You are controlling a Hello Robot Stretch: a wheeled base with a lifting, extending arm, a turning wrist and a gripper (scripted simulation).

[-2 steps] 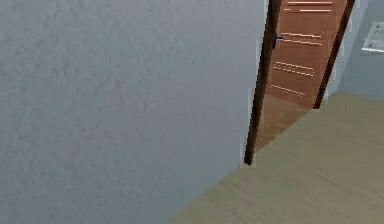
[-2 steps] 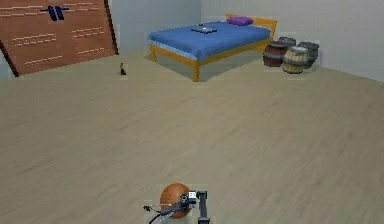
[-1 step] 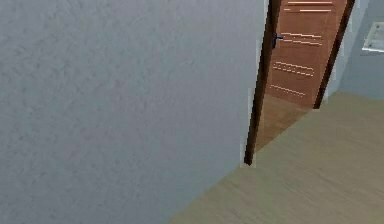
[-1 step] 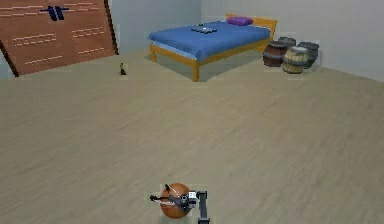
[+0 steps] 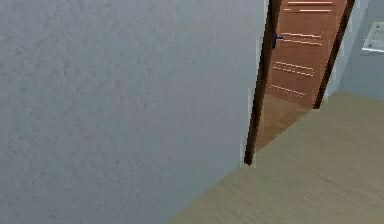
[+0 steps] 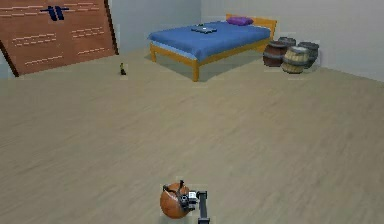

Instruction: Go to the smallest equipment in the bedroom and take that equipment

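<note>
An orange-brown ball with dark seams, like a basketball [image 6: 174, 198], is at the bottom middle of the arm side view, on or just above the wooden floor. The gripper [image 6: 188, 201] is right beside it, at the end of the short dark arm [image 6: 203, 211] that rises from the bottom edge. I cannot tell whether the gripper holds the ball. A small dark object [image 6: 123, 69] stands on the floor far off, near the door.
A bed with a blue cover [image 6: 208, 42] stands at the far wall, with barrels [image 6: 290, 54] to its right. A brown panelled door [image 6: 58, 34] is at the far left. The forward view has a grey wall [image 5: 120, 100] close ahead and a brown door [image 5: 300, 50].
</note>
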